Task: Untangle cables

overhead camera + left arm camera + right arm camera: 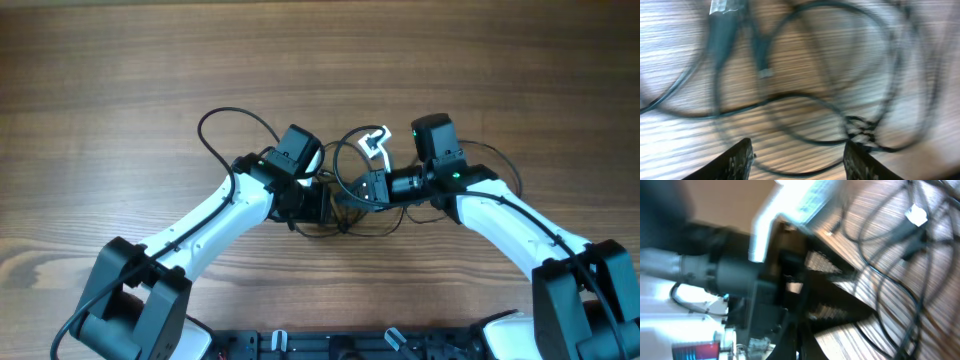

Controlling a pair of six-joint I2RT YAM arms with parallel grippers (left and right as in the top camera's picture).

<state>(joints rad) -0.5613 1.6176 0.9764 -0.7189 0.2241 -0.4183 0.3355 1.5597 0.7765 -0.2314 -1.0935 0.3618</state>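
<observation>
My left gripper (797, 160) is partly open. In my left wrist view its two dark fingertips (737, 161) stand at the bottom edge, left and right, with nothing pinched between them. The cables (785, 96) lie on the wooden table (120, 60) just beyond those tips, filling the middle and top of that view with thin black overlapping loops. One cord curves low across the gap between my tips, but I cannot tell whether it touches them. A small plug (765, 72) with a silvery end points down in the upper left centre. A tight knot of crossing cords (860, 131) sits just above my right-hand tip.

My right gripper (867, 313) is pressed together, its dark fingers meeting in a wedge at the bottom centre of my right wrist view. That view is too blurred to say whether a cord is caught between them. The loops run down the right side of it, past a white tag (916, 215) in the upper right corner.

From overhead, both my grippers meet at the centre of the table over the tangle. Loose loops spill to the right.
</observation>
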